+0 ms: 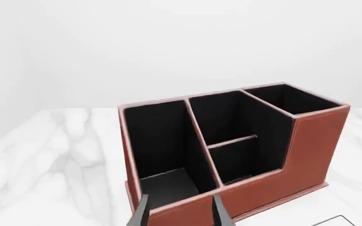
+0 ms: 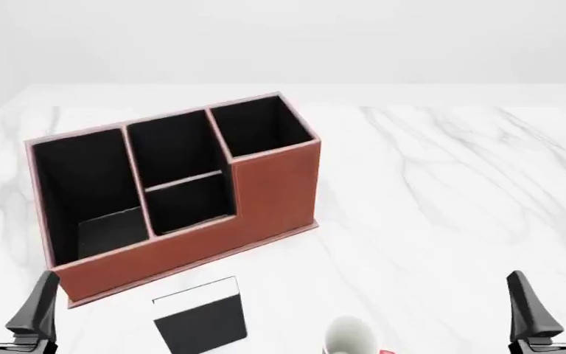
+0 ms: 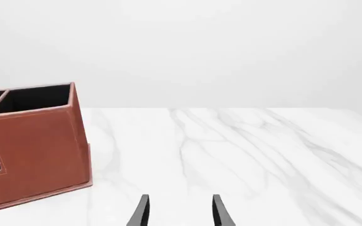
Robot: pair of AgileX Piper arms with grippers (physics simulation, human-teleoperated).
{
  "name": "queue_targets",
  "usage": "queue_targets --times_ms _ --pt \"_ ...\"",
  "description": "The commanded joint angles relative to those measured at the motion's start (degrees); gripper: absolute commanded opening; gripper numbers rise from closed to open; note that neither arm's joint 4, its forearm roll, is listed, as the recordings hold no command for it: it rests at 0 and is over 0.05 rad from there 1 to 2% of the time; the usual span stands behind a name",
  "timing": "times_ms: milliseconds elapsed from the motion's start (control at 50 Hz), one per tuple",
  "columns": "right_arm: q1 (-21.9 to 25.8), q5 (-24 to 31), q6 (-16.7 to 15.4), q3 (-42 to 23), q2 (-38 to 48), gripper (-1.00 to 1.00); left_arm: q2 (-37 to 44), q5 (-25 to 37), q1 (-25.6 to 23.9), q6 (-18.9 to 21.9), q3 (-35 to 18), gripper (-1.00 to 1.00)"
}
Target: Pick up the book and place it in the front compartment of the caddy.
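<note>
The book [image 2: 200,318], black with a white strip on its top edge, stands upright on the table just in front of the caddy [image 2: 273,184]. The caddy is a reddish-brown box with black lining, standing askew at left centre. Its front compartment [image 2: 189,204] is the low square cell in the middle column, before a low divider; it also shows in the left wrist view [image 1: 234,160]. My left gripper [image 2: 8,304] hovers open at the near left, facing the caddy [image 1: 307,150]. My right gripper [image 2: 556,302] is open at the near right, far from the book.
A white mug [image 2: 352,338] with a red touch stands at the near edge, right of the book. The marble table [image 2: 441,192] stretches away to the right of the caddy [image 3: 36,146]. Both wrist views show open, empty fingers.
</note>
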Motion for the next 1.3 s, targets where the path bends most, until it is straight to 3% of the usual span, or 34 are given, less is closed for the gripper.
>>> queue_targets --times_ms 20,380,400,420,440,820,840,880,980,1060,1140,1180,1300 --pt "0.0 -0.1 0.0 -0.2 0.3 1.0 0.2 -0.1 -0.1 0.1 -0.2 1.0" --pt "0.0 0.0 0.0 -0.2 0.3 1.0 1.2 -0.3 -0.1 -0.1 -0.1 1.0" --pt "0.3 0.2 -0.1 -0.4 0.4 1.0 0.1 1.1 -3.8 -1.3 -0.2 1.0" --pt "0.0 0.0 0.0 -0.2 0.3 1.0 1.4 -0.3 -0.1 0.0 -0.1 1.0" --pt "0.0 0.0 0.0 -0.2 0.3 1.0 1.4 -0.5 -0.1 0.2 -0.2 1.0" --pt "0.0 0.0 0.0 -0.2 0.3 1.0 3.9 -0.7 -2.7 0.5 -0.6 1.0" --pt "0.0 0.0 0.0 -0.2 0.3 1.0 1.0 4.0 -5.4 -0.8 -1.4 1.0" --pt "0.0 0.0 0.0 -0.2 0.3 1.0 0.6 5.6 -5.4 1.5 -2.6 1.0" --pt "0.0 0.0 0.0 -0.2 0.3 1.0 2.0 11.0 -9.2 1.8 -8.5 1.0" --pt "0.0 0.0 0.0 -0.2 0.3 1.0 0.9 16.7 -13.3 8.3 -12.8 1.0" --pt "0.0 0.0 0.0 -0.2 0.3 1.0 4.4 19.8 -14.9 9.8 -17.3 1.0" --pt "0.0 0.0 0.0 -0.2 0.3 1.0 7.9 20.4 -16.3 12.8 -19.8 1.0" --pt "0.0 0.0 0.0 -0.2 0.3 1.0 14.1 22.2 -19.7 13.9 -24.6 1.0"
